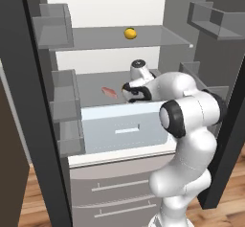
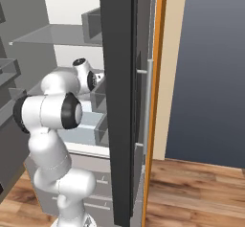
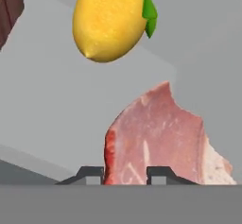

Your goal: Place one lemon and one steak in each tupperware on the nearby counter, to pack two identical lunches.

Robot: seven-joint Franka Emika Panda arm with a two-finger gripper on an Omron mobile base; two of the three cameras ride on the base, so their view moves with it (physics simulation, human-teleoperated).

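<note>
Now the dark fingers (image 3: 125,175) clench the near edge of the flat pink-red marbled steak slab (image 3: 158,140) on the grey fridge shelf (image 3: 56,119), its length running away toward the bright-yellow lemon (image 3: 109,20) beyond.

- An open fridge (image 1: 119,77) stands before the robot, its doors swung out to both sides.
- On the upper shelf (image 1: 143,38) a lemon (image 1: 130,33) sits near the middle, above and behind the arm's hand.
- On the shelf below (image 1: 91,85) lies a steak (image 1: 109,92), left of the hand and well apart from it.
- Under that shelf sits a drawer (image 1: 124,130); further drawers (image 1: 115,192) lie below it.
- In the hand view, a second steak (image 3: 156,138) stands between the fingertips (image 3: 92,173) of the gripper (image 3: 125,175) (pinched at its lower edge).
- Beyond it lies a second lemon (image 3: 109,19), apart from the steak.
- Another item (image 3: 9,5) shows at the upper left corner; I cannot tell what.
</note>
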